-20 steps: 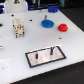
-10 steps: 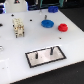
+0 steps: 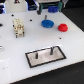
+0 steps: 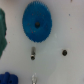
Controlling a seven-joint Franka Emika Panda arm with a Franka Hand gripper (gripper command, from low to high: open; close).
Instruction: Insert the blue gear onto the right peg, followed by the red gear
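You are looking at a task that is not yet begun in any way that shows. The blue gear [image 3: 47,22] is lying flat on the white surface [image 3: 15,50], beyond the black-framed peg base [image 3: 45,56], toward the far edge. In the wrist view the blue gear [image 4: 37,21] is sitting whole and untouched, its dark centre hole facing up, with nothing gripping it. The red gear [image 3: 62,27] is resting just beside the blue gear, on the exterior view's right of it, the two close but apart.

Both pegs on the peg base are standing bare; the right peg [image 3: 52,50] is carrying no gear. A small pale block-like object [image 3: 19,27] is standing well off from the peg base, toward the exterior view's left.

The gripper [image 3: 49,6] is hanging beyond the blue gear at the far edge, dark and blurred, so you cannot tell how wide the fingers are standing, and nothing appears to be held between them.

By this reading, everything is still left: picking up the blue gear, seating it on the right peg, then doing the same with the red gear.
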